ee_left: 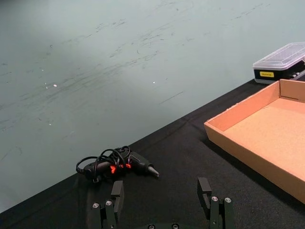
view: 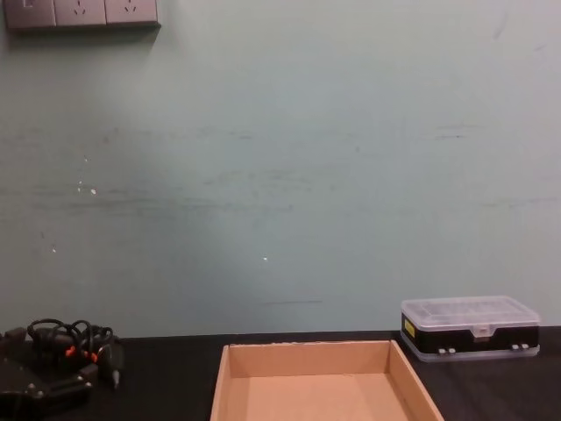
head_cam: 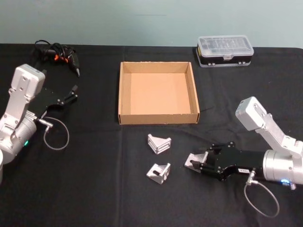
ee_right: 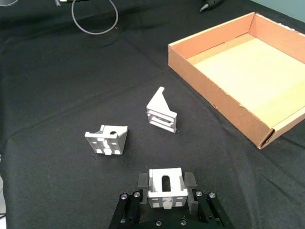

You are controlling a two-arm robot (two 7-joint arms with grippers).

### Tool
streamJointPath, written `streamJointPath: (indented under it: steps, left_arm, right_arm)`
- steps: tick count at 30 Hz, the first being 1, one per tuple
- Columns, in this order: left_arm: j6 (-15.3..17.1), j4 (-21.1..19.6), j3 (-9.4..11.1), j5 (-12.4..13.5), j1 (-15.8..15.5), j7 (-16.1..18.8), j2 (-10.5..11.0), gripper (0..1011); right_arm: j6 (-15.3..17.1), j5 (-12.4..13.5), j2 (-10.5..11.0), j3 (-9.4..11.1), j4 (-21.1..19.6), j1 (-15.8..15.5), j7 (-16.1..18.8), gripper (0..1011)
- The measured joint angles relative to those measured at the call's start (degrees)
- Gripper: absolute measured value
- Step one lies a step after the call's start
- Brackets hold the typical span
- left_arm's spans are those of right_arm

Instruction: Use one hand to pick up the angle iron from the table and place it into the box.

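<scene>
Near box, right end effector pinching silver angle iron, left end effector spread.

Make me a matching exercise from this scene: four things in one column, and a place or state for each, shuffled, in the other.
Things:
1. box
2. plastic case
3. right claw
4. left claw

Places or states:
A. shut on an angle iron
B. open, holding nothing
C. empty
D. past the box's far right corner

Pairs: 1-C, 2-D, 3-A, 4-B
</scene>
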Motion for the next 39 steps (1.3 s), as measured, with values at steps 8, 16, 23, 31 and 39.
streamJointPath:
  steps: [8, 16, 23, 31, 39]
  left_arm:
    - [0.0, 0.0, 0.0, 0.0, 0.0, 0.0, 0.0, 1011]
    - [0.0, 0.0, 0.0, 0.0, 0.0, 0.0, 0.0, 1011]
    - [0.0, 0.0, 0.0, 0.0, 0.0, 0.0, 0.0, 1011]
    - [0.0, 0.0, 0.0, 0.0, 0.0, 0.0, 0.0, 1011]
    - [0.0, 0.0, -0.01, 0.0, 0.0, 0.0, 0.0, 1011]
  right_arm:
    - [-0.02, 0.55, 0.62, 1.19, -1.85, -0.48, -0.48, 459]
    - [-0.96, 2.67, 1.6, 5.36, -7.19, -1.15, -3.28, 459]
    - [-1.6, 1.76, -2.04, 6.48, -7.32, 1.57, -7.12, 459]
    - [-1.75, -3.56, -11.12, 2.66, 1.52, 8.65, -10.16, 459]
    - [-2.4, -7.76, -19.23, -0.23, 14.12, 15.56, -10.87, 459]
